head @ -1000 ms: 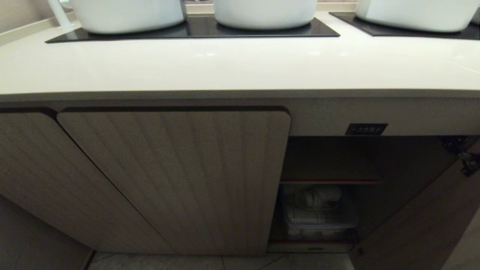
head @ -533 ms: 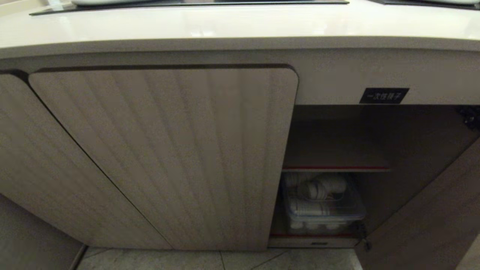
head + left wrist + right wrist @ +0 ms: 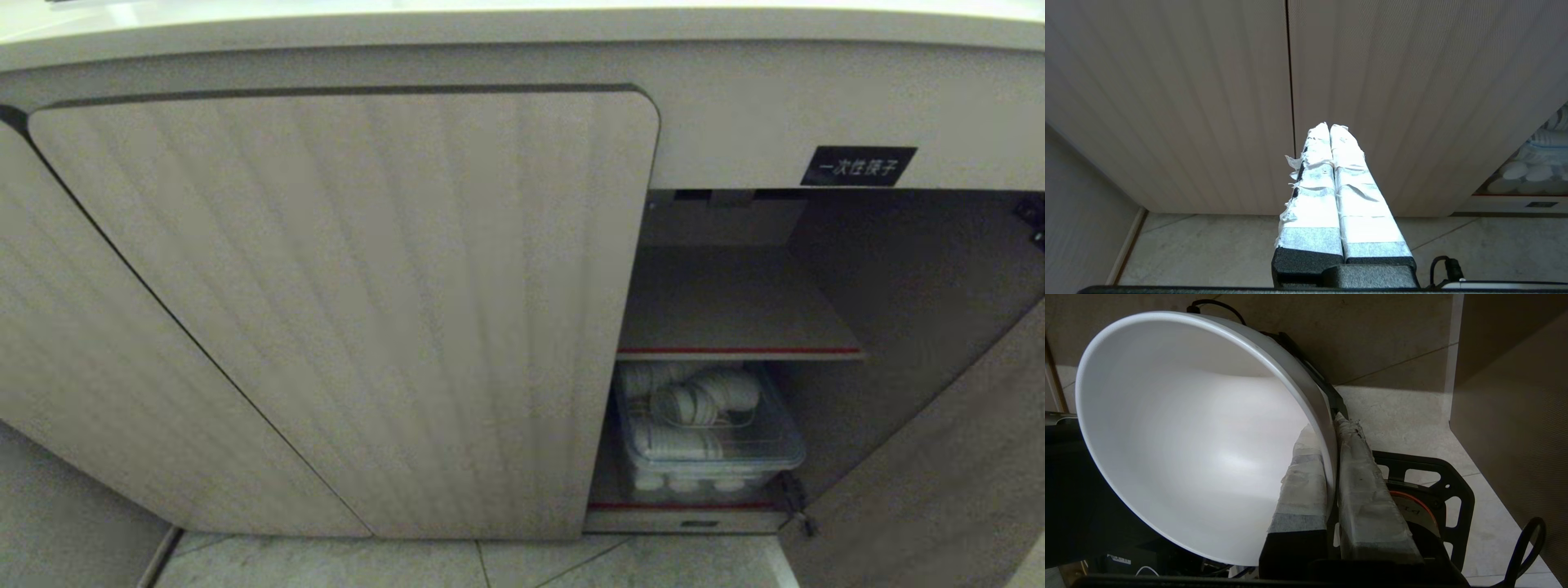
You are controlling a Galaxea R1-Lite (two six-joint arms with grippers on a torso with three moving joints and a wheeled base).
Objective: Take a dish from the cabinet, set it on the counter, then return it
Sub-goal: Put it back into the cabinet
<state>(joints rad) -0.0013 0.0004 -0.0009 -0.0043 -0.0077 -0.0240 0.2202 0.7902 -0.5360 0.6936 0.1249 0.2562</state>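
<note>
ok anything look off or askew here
Nothing broken or spilled. The right end effector pinches the white bowl by its rim, roughly upright. White tape on the left end effector is frayed.

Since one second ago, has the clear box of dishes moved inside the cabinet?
No. The box sits under the same red-edged shelf; only the camera dropped lower.
</note>
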